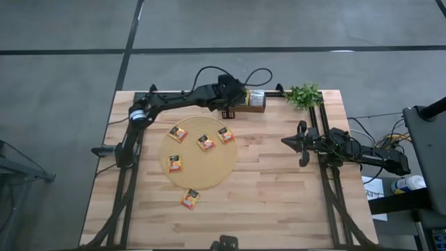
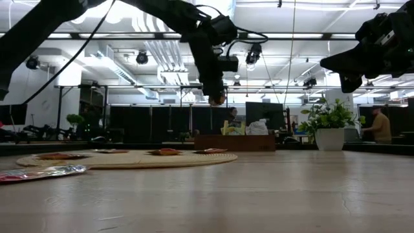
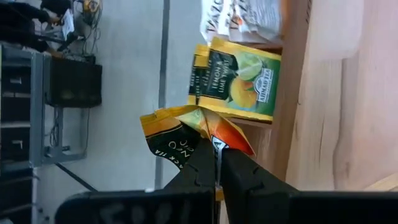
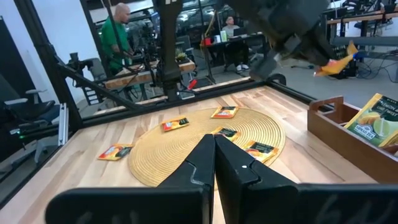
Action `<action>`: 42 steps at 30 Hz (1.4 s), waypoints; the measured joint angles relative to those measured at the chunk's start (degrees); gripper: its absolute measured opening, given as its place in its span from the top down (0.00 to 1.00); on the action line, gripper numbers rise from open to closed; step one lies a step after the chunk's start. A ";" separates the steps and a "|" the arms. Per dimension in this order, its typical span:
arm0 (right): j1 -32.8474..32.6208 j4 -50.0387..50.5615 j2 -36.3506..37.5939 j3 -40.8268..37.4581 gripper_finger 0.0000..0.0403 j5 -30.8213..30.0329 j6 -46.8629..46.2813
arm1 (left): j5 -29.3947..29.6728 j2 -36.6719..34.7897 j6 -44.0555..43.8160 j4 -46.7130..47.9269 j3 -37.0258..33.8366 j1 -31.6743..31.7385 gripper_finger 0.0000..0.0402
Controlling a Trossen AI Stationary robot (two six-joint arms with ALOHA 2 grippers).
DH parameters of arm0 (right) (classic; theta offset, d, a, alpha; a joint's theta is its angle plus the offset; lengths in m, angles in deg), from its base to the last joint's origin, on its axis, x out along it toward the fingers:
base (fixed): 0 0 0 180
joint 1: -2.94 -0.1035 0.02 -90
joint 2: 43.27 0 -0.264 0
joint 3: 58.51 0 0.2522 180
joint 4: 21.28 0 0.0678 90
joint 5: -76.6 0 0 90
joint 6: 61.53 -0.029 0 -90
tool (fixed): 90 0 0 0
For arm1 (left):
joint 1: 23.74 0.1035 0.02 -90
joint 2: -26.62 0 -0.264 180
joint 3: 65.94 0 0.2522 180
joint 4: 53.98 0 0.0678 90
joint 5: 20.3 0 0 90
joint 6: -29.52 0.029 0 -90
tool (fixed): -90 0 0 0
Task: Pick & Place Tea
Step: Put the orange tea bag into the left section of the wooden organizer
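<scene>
Orange and yellow paper is being pinched between the pressed-together fingers of the left gripper (image 3: 217,163), which is being held above the far side of the table (image 1: 279,202), just beside the brown wooden tray (image 1: 252,101). The held sachet (image 3: 193,134) is being gripped by one corner, crumpled and clear of the wood; in the low view it is being carried in the air at the gripper's tip (image 2: 217,98), well above the table.

Inside the tray, a green-yellow sachet (image 3: 239,78) printed with citrus fruit is being kept upright against the wall, with a white printed one (image 3: 245,18) next to it.

Four orange sachets are being left flat on the round tan mat (image 1: 202,181): one near its left edge at the far side (image 1: 178,134), one at the middle (image 1: 205,142), one toward the tray (image 1: 226,134), and one on the nearer left part (image 1: 175,163). A fifth sachet (image 1: 190,199) is lying on the bare wood just off the mat's near rim.

The right gripper (image 4: 214,149) is being held over the right half of the table, well apart from the mat, its fingers closed on nothing and pointed toward the mat. A small potted plant (image 1: 304,94) is standing at the far edge, right of the tray. People are being seen at desks in the room behind the table.
</scene>
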 joint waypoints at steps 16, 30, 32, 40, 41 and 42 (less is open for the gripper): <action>0.00 -0.01 0.00 0.00 0.98 0.00 0.00 | -0.58 4.25 6.94 -6.23 -2.97 4.45 0.99; 0.00 0.01 -0.02 0.00 0.98 0.00 0.00 | -6.38 6.32 7.60 -6.22 -2.99 5.55 0.97; 0.00 0.00 -0.02 0.00 0.98 0.00 0.00 | -6.54 6.32 7.91 -6.59 -2.99 5.78 0.95; 0.00 0.01 -0.02 0.00 0.98 0.00 0.00 | -6.34 6.32 8.40 -6.17 -3.01 7.42 0.94; -0.02 -0.01 -0.02 0.00 0.98 0.00 0.00 | -6.35 6.32 8.39 -6.02 -3.01 7.64 0.94; -0.01 0.00 -0.02 0.00 0.98 0.00 0.00 | -6.33 6.32 8.34 -5.85 -3.01 7.87 0.94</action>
